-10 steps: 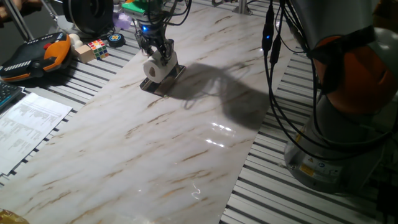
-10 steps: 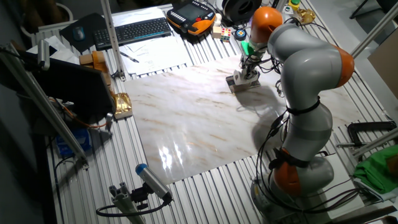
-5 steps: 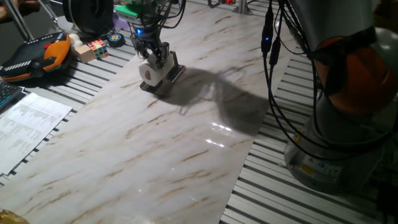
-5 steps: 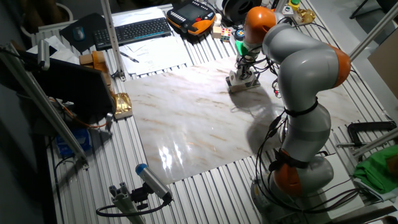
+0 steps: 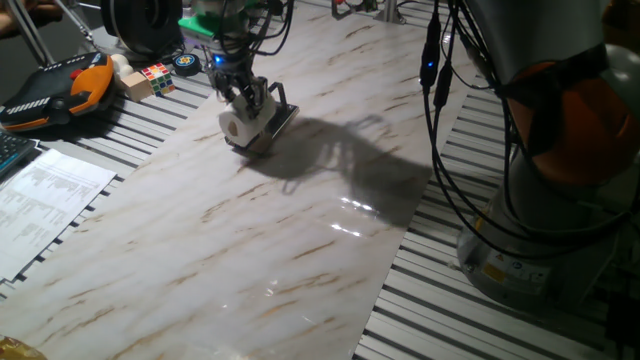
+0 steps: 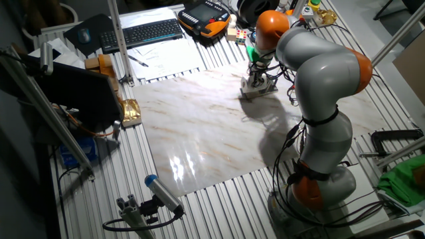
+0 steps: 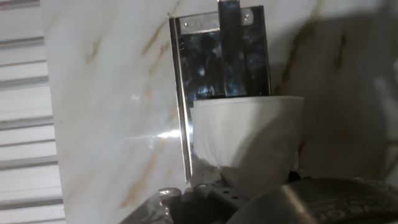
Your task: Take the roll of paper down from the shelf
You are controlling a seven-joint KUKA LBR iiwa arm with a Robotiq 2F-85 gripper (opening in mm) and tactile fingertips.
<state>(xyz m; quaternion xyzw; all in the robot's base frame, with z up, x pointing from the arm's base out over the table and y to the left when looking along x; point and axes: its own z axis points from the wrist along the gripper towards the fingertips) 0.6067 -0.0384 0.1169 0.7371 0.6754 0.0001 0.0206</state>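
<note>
The roll of paper (image 5: pixel 237 126) is white and sits at the near-left end of the shelf (image 5: pixel 275 118), a low dark rack on the marble board. My gripper (image 5: pixel 245 101) reaches down from above and is shut on the roll. In the other fixed view the gripper (image 6: pixel 256 72) stands over the roll (image 6: pixel 252 83) and the shelf (image 6: pixel 263 87). In the hand view the roll (image 7: pixel 245 140) covers the near end of the shelf's dark shiny top (image 7: pixel 221 59), and the thin metal frame runs along its left side.
The marble board (image 5: pixel 260 230) is bounded by slatted aluminium table. A Rubik's cube (image 5: pixel 157 75), a tape roll (image 5: pixel 187 62), an orange-black pendant (image 5: pixel 60 90) and printed papers (image 5: pixel 45 200) lie at the left. The arm's base and cables (image 5: pixel 540 150) stand at the right.
The gripper has moved left and towards the near end of the shelf, carrying the roll with it. The shelf has stayed in place.
</note>
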